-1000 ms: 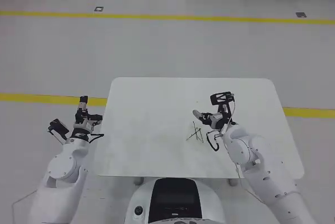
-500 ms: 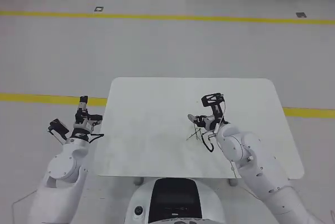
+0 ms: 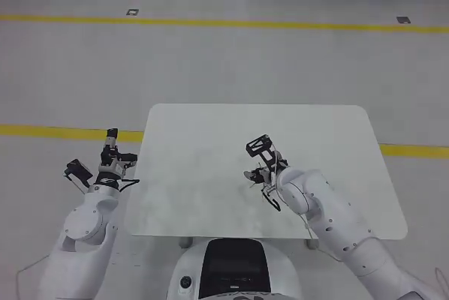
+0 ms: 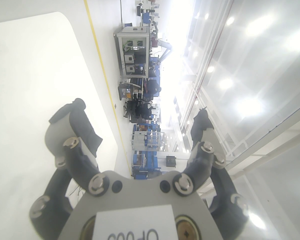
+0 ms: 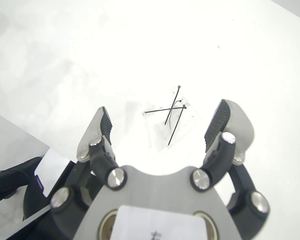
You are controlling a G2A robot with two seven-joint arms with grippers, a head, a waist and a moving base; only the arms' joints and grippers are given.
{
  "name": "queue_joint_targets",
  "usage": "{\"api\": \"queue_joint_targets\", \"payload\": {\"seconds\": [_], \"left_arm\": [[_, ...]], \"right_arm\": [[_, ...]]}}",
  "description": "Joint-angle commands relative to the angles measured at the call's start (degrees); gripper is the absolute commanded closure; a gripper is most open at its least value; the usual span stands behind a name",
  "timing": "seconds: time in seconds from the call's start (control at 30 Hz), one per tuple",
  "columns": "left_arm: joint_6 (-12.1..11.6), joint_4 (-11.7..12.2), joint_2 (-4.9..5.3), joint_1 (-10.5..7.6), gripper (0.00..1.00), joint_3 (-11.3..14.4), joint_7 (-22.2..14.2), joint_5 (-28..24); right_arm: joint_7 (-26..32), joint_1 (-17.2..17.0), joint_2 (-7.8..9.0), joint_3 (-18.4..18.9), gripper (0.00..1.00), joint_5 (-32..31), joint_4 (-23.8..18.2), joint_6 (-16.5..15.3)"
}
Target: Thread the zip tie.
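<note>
Zip ties (image 5: 173,112), thin and black, lie crossed in a small heap on the white surface (image 5: 90,38), on what looks like clear film. Above them hangs the right tool (image 5: 162,116), spread wide and holding nothing. The left tool (image 4: 140,107), likewise spread wide and holding nothing, sits just off the surface's edge.
</note>
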Motion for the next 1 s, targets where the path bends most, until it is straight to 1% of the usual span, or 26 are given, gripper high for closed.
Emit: {"api": "queue_joint_targets", "payload": {"seconds": [0.0, 0.27, 0.33, 0.43, 0.6, 0.67, 0.9, 0.97], "left_arm": [[0.0, 0.0, 0.00, 0.00, 0.00, 0.0, 0.0, 0.0], [0.0, 0.0, 0.00, 0.00, 0.00, 0.0, 0.0, 0.0], [0.0, 0.0, 0.00, 0.00, 0.00, 0.0, 0.0, 0.0], [0.0, 0.0, 0.00, 0.00, 0.00, 0.0, 0.0, 0.0], [0.0, 0.0, 0.00, 0.00, 0.00, 0.0, 0.0, 0.0], [0.0, 0.0, 0.00, 0.00, 0.00, 0.0, 0.0, 0.0], [0.0, 0.0, 0.00, 0.00, 0.00, 0.0, 0.0, 0.0], [0.0, 0.0, 0.00, 0.00, 0.00, 0.0, 0.0, 0.0]], "right_arm": [[0.0, 0.0, 0.00, 0.0, 0.00, 0.0, 0.0, 0.0], [0.0, 0.0, 0.00, 0.0, 0.00, 0.0, 0.0, 0.0], [0.6, -0.3, -0.02, -0.7, 0.00, -0.2, 1.1, -1.0], [3.0, 1.3, -0.51, -1.7, 0.00, 1.4, 4.0, -2.4], [7.2, 4.4, -1.56, -3.5, 0.00, 4.2, 7.4, -2.0], [7.2, 4.8, -1.75, -4.0, 0.00, 4.3, 7.8, -2.4], [7.2, 4.8, -1.75, -4.0, 0.00, 4.3, 7.8, -2.4], [5.9, 4.5, -1.80, -3.9, 0.00, 4.3, 8.3, -2.2]]}}
